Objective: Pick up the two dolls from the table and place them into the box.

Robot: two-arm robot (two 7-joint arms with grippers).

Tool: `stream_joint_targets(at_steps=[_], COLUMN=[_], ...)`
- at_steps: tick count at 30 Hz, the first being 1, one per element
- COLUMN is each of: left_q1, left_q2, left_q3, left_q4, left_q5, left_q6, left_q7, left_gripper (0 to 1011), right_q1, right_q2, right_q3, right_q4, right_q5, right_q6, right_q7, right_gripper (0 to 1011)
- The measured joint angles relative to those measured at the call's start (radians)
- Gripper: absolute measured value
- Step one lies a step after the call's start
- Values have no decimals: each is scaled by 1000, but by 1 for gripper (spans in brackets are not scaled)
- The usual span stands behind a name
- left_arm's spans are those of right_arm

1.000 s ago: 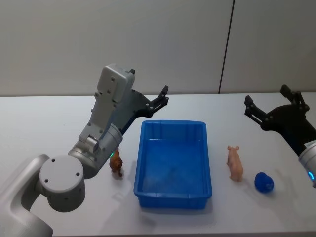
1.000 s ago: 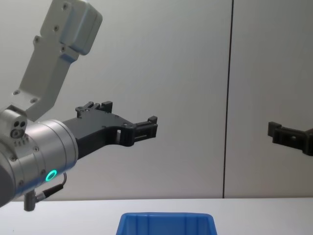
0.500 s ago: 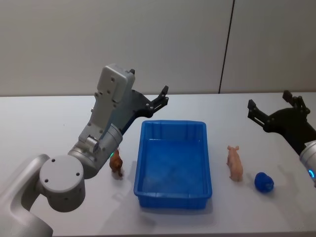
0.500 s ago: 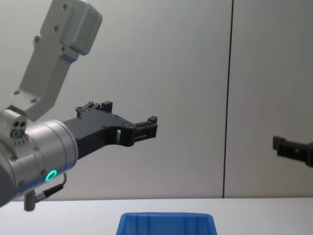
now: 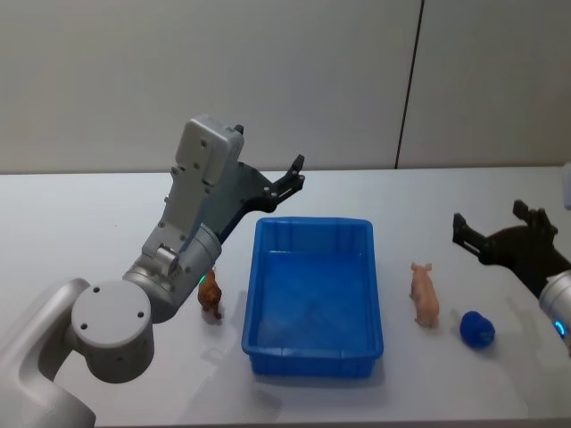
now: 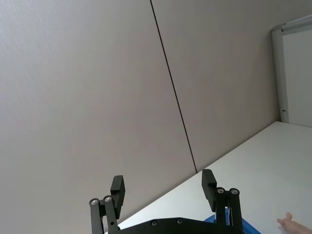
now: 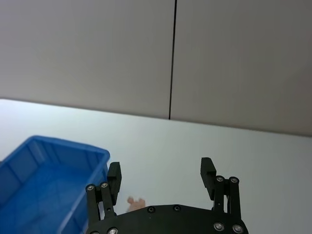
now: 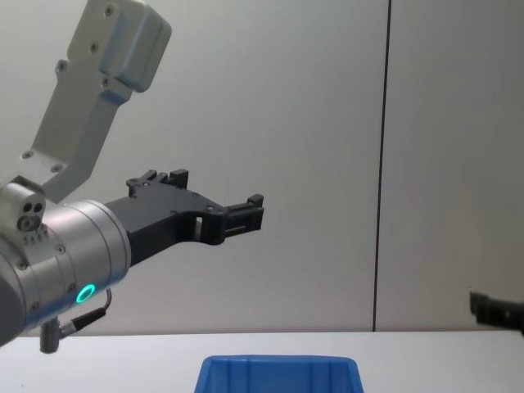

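Worktop (image 5: pixel 89 205) carries everything. Box (image 5: pixel 312 221) sits centre, empty. Left gripper (image 5: pixel 297 171) is raised by the box's far-left corner, jaws apart. Right gripper (image 5: pixel 491 218), jaws apart, hovers beyond and right of pink pig doll (image 5: pixel 425 294). Suggest centring over the pig, jaws across its flanks, clear of blue lump (image 5: pixel 477 330). Brown doll (image 5: pixel 211 299) is just left of the box.

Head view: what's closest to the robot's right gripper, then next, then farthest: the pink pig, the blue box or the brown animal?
From the right gripper, raised on the right with jaws open:
1. Pink pig, on the right side, nearest.
2. Blue box, in the middle.
3. Brown animal doll, left of the box, farthest.
The left gripper hangs raised near the box's far left corner.
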Motion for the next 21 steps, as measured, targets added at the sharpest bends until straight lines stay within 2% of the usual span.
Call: stream_joint_targets(at_steps=[12, 21], left_q1=[0, 0], left_q2=[0, 0], left_q3=[0, 0], left_q4=[0, 0], left_q5=[0, 0], left_q6=[0, 0], left_q7=[0, 0], left_gripper=[1001, 1001], right_q1=[-21, -37], right_q2=[-3, -3], right_q3=[-6, -10], right_q4=[21, 42], right_q5=[-11, -21], right_q6=[93, 125], right_q7=[-33, -38], right_gripper=[1001, 1001])
